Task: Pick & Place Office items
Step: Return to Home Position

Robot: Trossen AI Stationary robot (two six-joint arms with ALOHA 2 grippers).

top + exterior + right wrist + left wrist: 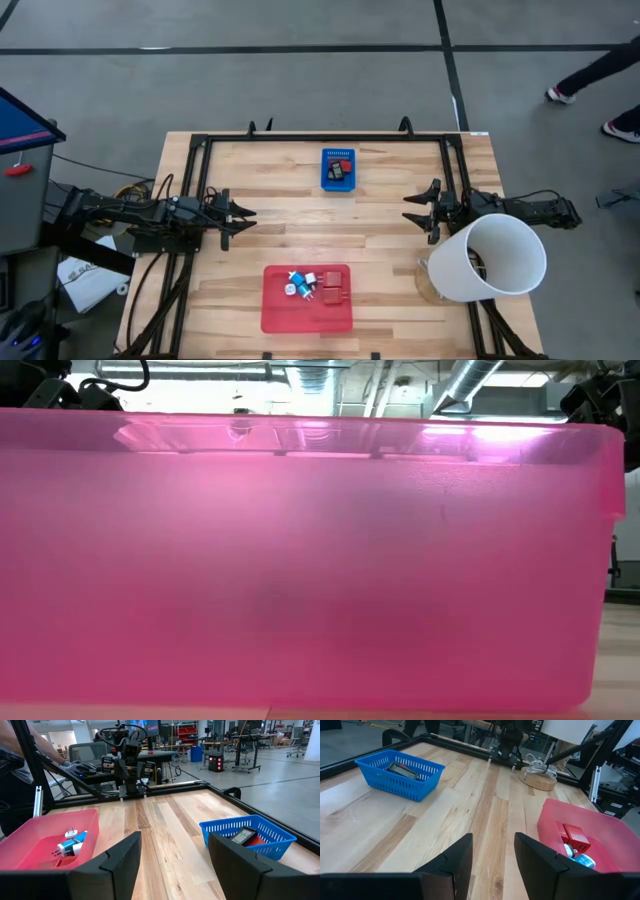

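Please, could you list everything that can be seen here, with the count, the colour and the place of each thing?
Table: one, light wood, under everything.
Frame: one, black, along the table's edges.
Bin: one, blue, perforated, far middle of the table.
Black piece: one, inside the bin, with something red beside it.
Tray: one, red, near middle of the table.
Blue-and-white pieces: about three, inside the tray.
Red pieces: one or two, inside the tray.
Tube: one, white, wide, tilted, at the table's right side.
Round base: one, wooden, beside the tube.
Person's shoes: two, on the floor beyond the table.
Left pincer: open, above the table's left side.
Right pincer: open, above the table's right side.
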